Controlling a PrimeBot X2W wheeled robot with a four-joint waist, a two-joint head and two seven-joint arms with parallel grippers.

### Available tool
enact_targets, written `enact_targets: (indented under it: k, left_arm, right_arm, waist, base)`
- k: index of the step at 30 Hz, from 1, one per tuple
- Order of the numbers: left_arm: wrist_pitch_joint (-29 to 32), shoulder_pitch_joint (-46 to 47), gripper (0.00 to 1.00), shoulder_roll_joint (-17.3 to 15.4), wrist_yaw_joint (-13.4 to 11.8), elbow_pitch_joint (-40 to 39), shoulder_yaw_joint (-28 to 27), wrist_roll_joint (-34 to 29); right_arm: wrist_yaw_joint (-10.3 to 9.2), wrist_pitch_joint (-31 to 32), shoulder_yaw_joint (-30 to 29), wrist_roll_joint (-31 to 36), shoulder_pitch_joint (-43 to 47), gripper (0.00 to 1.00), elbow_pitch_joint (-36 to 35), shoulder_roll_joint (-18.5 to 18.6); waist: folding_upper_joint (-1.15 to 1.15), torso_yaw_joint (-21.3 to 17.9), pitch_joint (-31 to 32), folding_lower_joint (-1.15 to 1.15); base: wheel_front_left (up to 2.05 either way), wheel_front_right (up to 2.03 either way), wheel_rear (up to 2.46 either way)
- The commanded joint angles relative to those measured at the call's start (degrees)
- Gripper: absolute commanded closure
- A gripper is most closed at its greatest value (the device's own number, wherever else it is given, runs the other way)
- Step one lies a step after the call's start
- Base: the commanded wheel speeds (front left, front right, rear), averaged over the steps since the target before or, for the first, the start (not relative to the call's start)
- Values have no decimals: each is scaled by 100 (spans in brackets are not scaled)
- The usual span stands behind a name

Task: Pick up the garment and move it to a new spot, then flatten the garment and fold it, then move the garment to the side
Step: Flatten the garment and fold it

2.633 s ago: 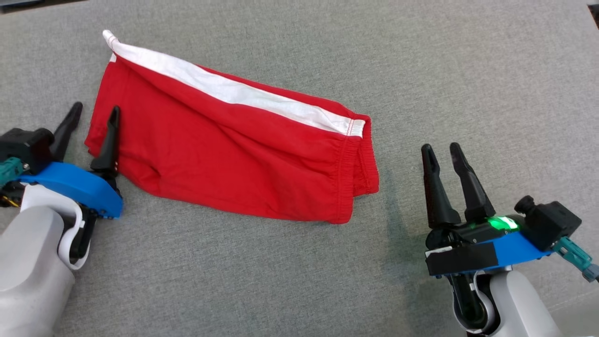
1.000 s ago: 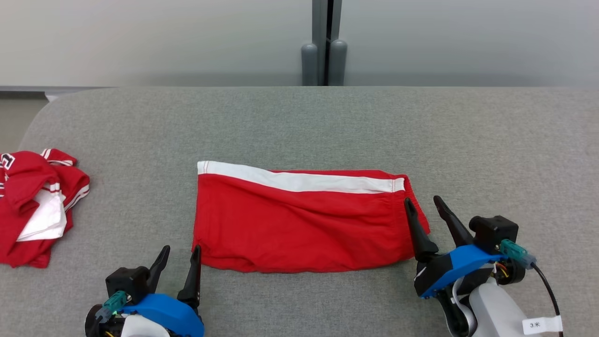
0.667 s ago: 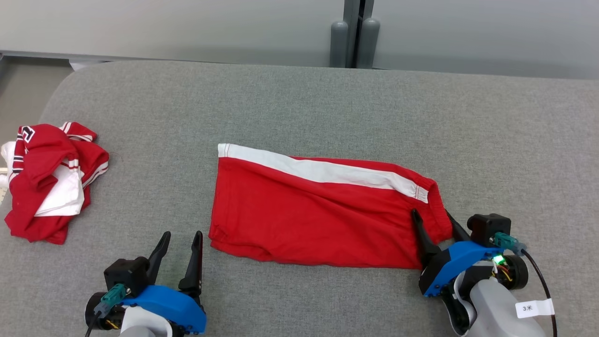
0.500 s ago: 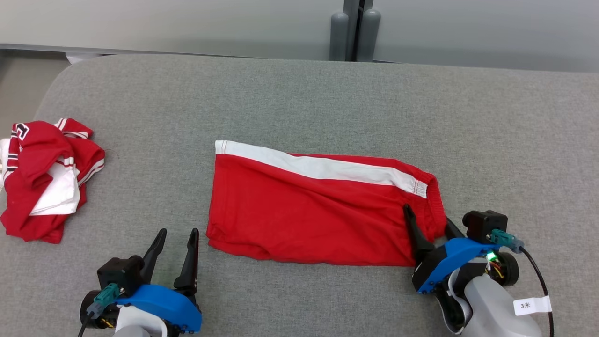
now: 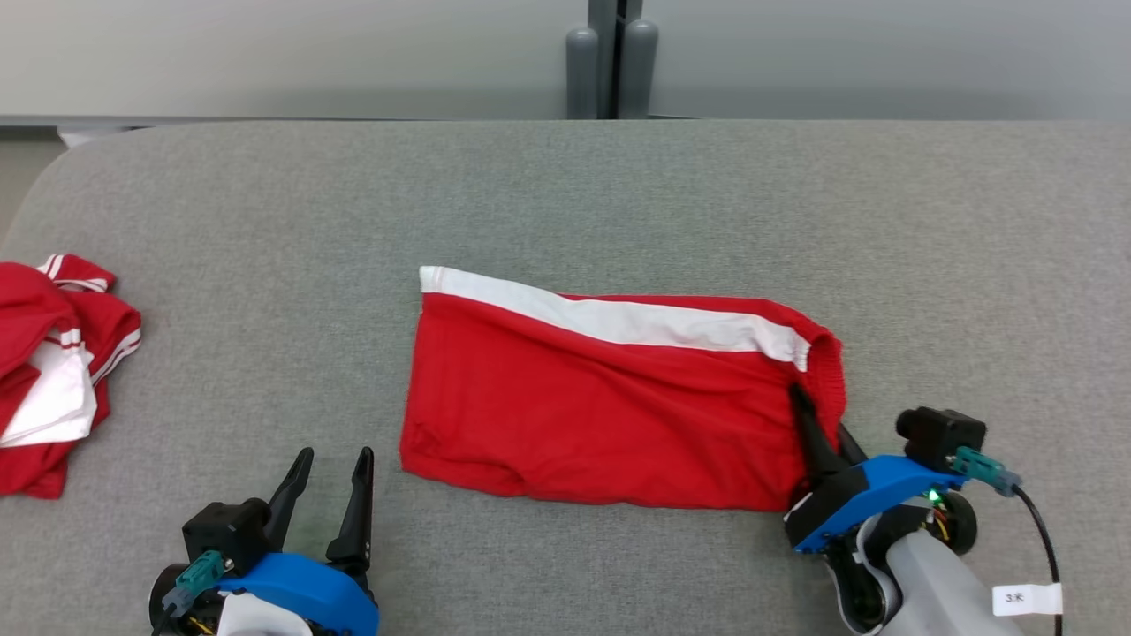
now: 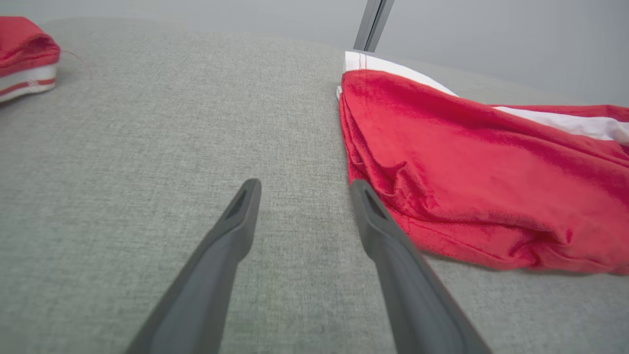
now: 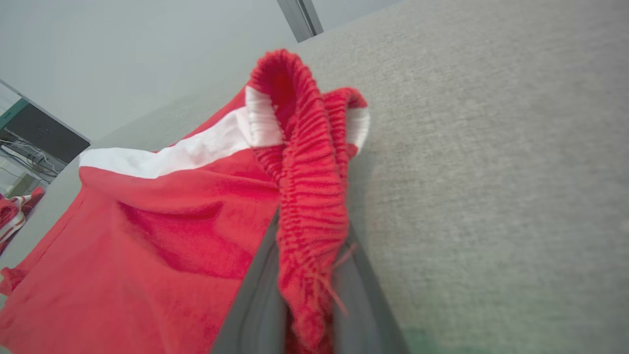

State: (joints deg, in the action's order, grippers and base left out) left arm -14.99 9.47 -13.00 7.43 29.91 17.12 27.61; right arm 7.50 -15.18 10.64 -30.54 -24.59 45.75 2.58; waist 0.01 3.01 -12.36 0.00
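The garment (image 5: 601,406) is a pair of red shorts with a white side stripe, folded and lying across the middle of the grey table. My right gripper (image 5: 817,424) is shut on its elastic waistband (image 7: 307,196) at the right end, and the ribbed band bunches up between the fingers (image 7: 260,295). My left gripper (image 5: 331,473) stands open near the front edge, just left of the garment's lower left corner (image 6: 393,177) and apart from it, with nothing between its fingers (image 6: 221,255).
A second crumpled red and white garment (image 5: 44,380) lies at the table's far left edge. The grey padded table (image 5: 618,194) stretches bare behind and to the right of the shorts. A wall with a grey post (image 5: 610,57) stands beyond the far edge.
My right gripper has closed on the waistband, which now bunches between its fingers. The head camera has shifted, so the whole picture has slid. The left gripper stays open.
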Motion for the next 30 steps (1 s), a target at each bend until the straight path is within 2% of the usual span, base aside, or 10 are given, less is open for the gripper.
enact_targets:
  k: [1,4,6,11,16,23,24,25,30]
  left_arm:
    - [-25,-36,0,-12,8,7,-30,-26]
    - [-25,-87,0,31,9,26,-18,-48]
    - [-25,-82,0,52,9,39,-5,-76]
    - [-25,-11,0,163,9,111,136,-72]
    - [-25,69,0,240,8,195,312,-45]
    - [-25,163,0,279,8,336,529,69]
    - [-25,157,0,276,8,353,541,80]
    - [-25,162,0,266,8,372,534,107]
    - [-25,174,0,223,8,398,394,89]
  right_arm:
    - [-2,6,-87,52,107,100,-18,60]
    - [-1,1,-285,257,153,100,-259,41]
    - [-1,1,-183,300,166,100,-433,38]
    - [0,2,656,-237,3,100,-745,34]
    - [-1,1,1541,-1003,-356,100,-637,42]
    - [0,3,1957,-1342,-1125,100,320,42]
    - [0,3,2004,-1359,-1213,61,439,46]
    - [0,1,2071,-1369,-1319,1,503,43]
    - [0,2,2119,-1254,-1542,0,507,49]
  waist:
    - [-1,-53,42,0]
    - [-1,-144,99,0]
    - [-1,-166,126,0]
    - [-1,46,183,0]
    - [-1,622,219,0]
    - [-1,1598,180,0]
    - [-1,1690,177,0]
    - [-1,1772,169,0]
    - [-1,1864,166,0]
  base:
    - [0,0,0]
    - [0,0,0]
    - [0,0,0]
    - [0,0,0]
    - [0,0,0]
    - [0,0,0]
    - [0,0,0]
    - [0,0,0]
    - [0,0,0]
